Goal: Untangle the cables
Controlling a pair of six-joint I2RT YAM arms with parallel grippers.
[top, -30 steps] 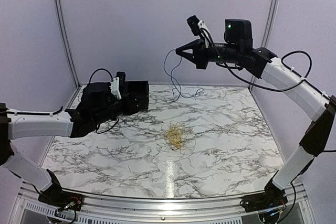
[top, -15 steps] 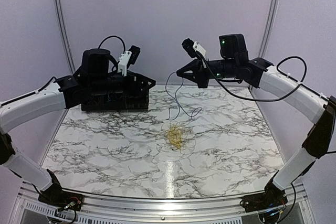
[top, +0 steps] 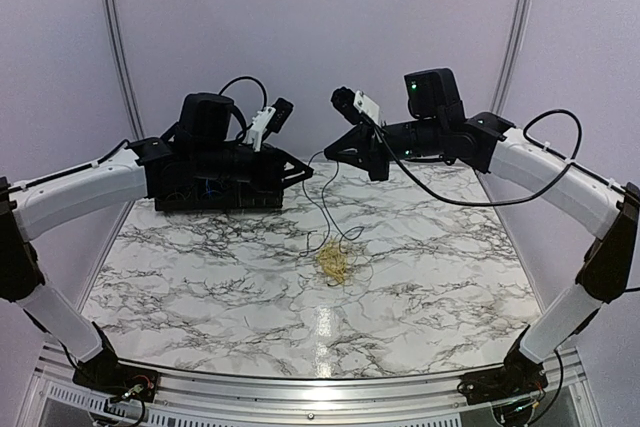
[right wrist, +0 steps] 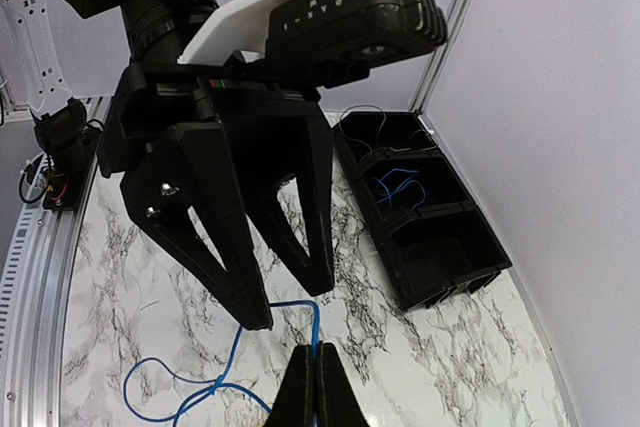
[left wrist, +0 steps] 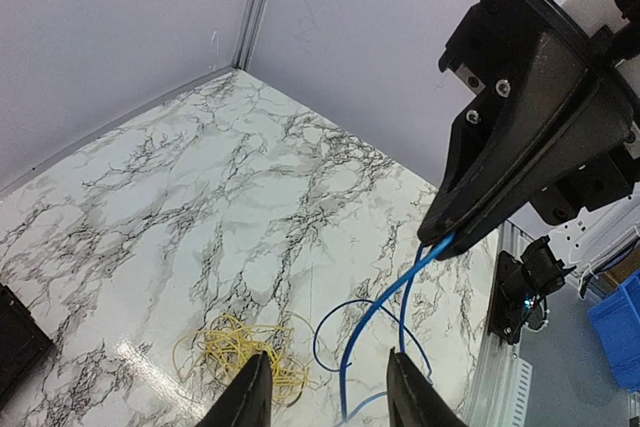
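Note:
My right gripper (top: 330, 155) is shut on a thin blue cable (top: 328, 209) and holds it in the air; the cable hangs in loops down to the marble table. In the right wrist view the shut fingers (right wrist: 313, 352) pinch the blue cable (right wrist: 296, 305). My left gripper (top: 308, 173) is open, its tips right next to the right gripper's. In the left wrist view the blue cable (left wrist: 372, 322) runs between my open left gripper (left wrist: 330, 367). A yellow cable tangle (top: 333, 262) lies on the table below, also in the left wrist view (left wrist: 240, 347).
A black tray with compartments (right wrist: 470, 247) (top: 215, 202) stands at the table's back left, partly behind my left arm. One compartment holds a blue cable (right wrist: 395, 185), another a thin black one (right wrist: 365, 132). Walls enclose the table at back and sides.
My left arm has risen and swung right, bringing its open gripper up to the right gripper. My right gripper has moved left and down with the blue cable.

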